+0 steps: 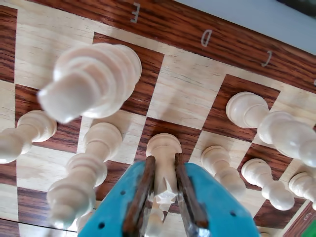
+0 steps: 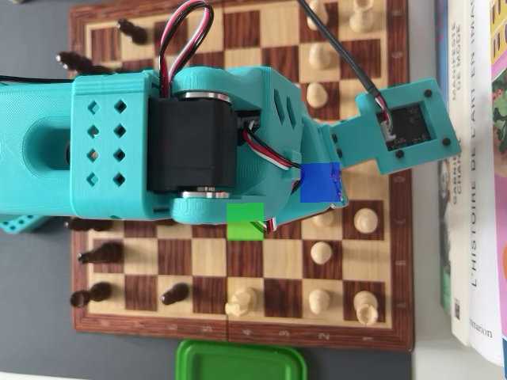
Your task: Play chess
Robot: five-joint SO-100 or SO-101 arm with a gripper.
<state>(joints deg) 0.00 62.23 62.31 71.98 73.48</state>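
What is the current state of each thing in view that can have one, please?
Gripper: shut on white knight.
White knight: upright between the fingers; whether it touches the board is unclear.
Other white pieces: standing upright.
Dark pieces: standing, untouched.
Green box: open.

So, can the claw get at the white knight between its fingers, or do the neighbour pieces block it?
Probably yes: the claw already has its fingers on both sides of the knight. The neighbour pieces stand apart, outside the fingers.
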